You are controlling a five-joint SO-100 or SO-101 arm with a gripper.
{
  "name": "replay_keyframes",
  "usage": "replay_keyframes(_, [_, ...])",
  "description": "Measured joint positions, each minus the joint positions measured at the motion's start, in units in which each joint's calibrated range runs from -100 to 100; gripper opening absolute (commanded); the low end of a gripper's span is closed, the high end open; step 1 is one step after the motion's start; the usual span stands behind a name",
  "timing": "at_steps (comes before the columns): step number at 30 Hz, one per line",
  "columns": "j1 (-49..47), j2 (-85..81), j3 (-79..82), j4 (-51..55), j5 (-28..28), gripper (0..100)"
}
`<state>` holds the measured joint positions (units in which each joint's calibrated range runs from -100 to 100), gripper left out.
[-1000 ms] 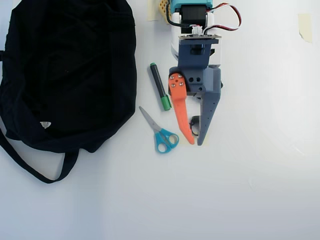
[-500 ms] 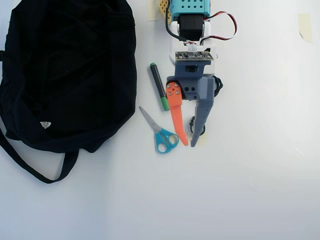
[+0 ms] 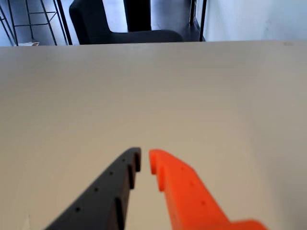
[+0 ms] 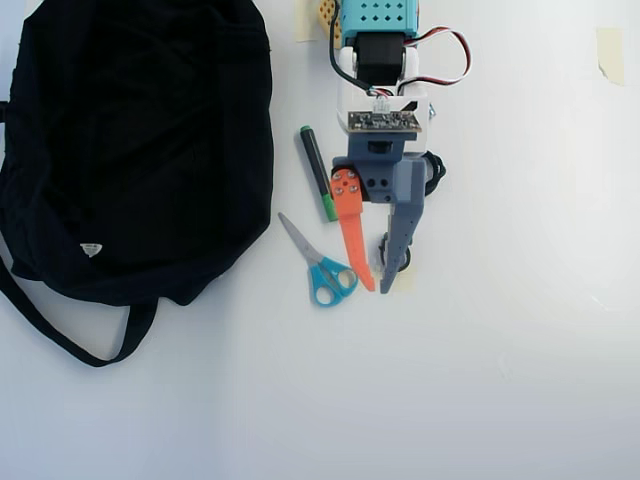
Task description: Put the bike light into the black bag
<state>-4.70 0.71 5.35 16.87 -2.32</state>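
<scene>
The black bag (image 4: 140, 140) lies at the left of the overhead view, its strap (image 4: 60, 335) looping toward the bottom left and a white triangular label on its lower part. My gripper (image 4: 376, 287) points down the picture, right of the bag, with its orange and dark jaws almost together and nothing between them. The wrist view shows the gripper (image 3: 144, 159) the same way over bare table. I cannot make out the bike light for sure. A black looped thing (image 4: 436, 172) peeks out at the arm's right side, mostly hidden by the arm.
A green-tipped marker (image 4: 317, 172) and blue-handled scissors (image 4: 322, 270) lie between bag and gripper. A small dark object (image 4: 395, 258) lies partly under the dark finger, on a pale note (image 4: 403, 281). In the wrist view a dark chair (image 3: 120, 28) stands beyond the table's far edge.
</scene>
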Motion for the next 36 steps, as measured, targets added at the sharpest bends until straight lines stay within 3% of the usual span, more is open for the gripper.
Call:
replay_keyframes(12, [-0.7, 0.0, 0.0, 4.6, 2.7, 2])
replay_keyframes(25, [-6.0, 0.0, -10.4, 44.5, 3.9, 2])
replay_keyframes(36, [-10.4, 1.4, -12.0, 56.7, 4.0, 2])
